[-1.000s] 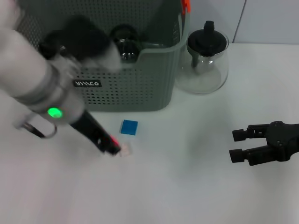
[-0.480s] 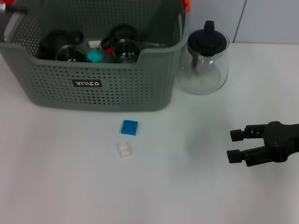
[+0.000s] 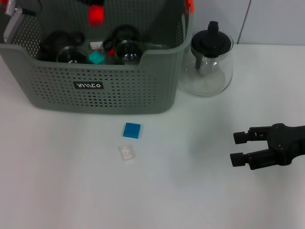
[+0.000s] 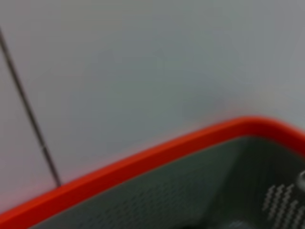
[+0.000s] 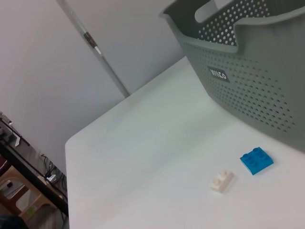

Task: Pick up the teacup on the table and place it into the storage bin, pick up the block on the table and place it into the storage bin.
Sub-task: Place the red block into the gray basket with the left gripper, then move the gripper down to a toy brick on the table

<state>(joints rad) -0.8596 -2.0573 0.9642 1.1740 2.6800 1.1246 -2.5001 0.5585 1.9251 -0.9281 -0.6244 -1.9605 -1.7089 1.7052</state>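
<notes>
A second ago the big left arm was low over the small blocks. Now only bits of it show at the top edge of the head view. A blurry red thing now shows over the back of the storage bin, and it was not there half a second ago.

The right pincer is near the right side of the worktop. Its two black fingers are open and hold nothing. It has crept a tiny bit to the left.

The blue block lies flat on the worktop in front of the bin. The little white block lies just beside it, nearer to me. Neither has moved.

In the bin are dark cups and a teal block. A glass teapot stands to the right of the bin.

The left wrist view shows only the bin's orange rim and a grey wall. I cannot tell what the left pincer does. The right wrist view shows both blocks and the bin's label.
</notes>
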